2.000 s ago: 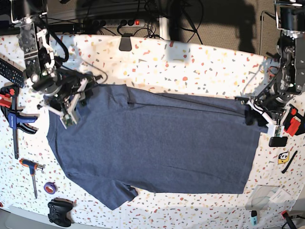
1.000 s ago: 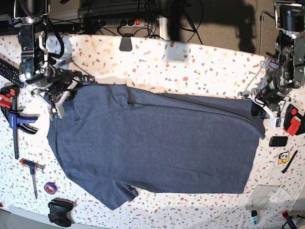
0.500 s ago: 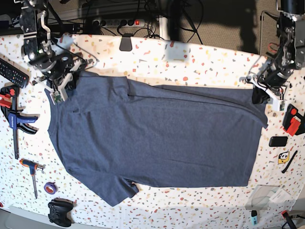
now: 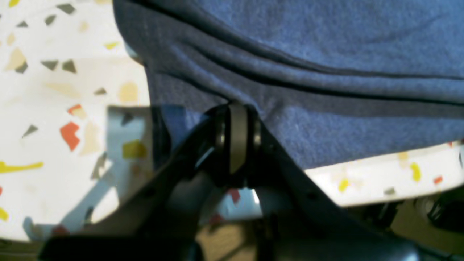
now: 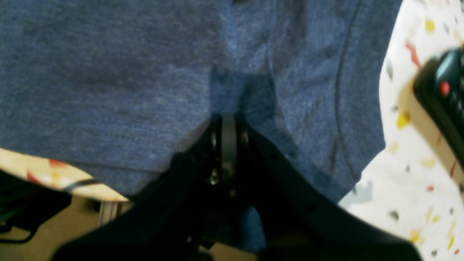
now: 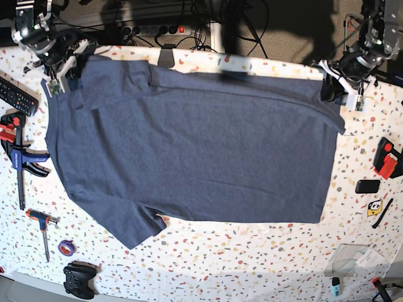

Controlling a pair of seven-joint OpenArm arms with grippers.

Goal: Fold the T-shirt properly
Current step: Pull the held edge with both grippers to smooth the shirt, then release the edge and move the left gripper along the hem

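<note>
T-shirt [image 6: 189, 138] flat on table; left claw [image 6: 334, 88], right claw [image 6: 69, 66] clamp its far corners.

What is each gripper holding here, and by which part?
Both pinch the dark blue-grey cotton T-shirt: right gripper at the shoulder by the sleeve, left gripper at the hem corner.

No legible text, labels or numbers were found. The large heathered blue-grey cotton T-shirt [image 6: 189, 151] showed its plain side; a small yellow sticker [image 6: 374, 207] at lower right was too small to read.
</note>
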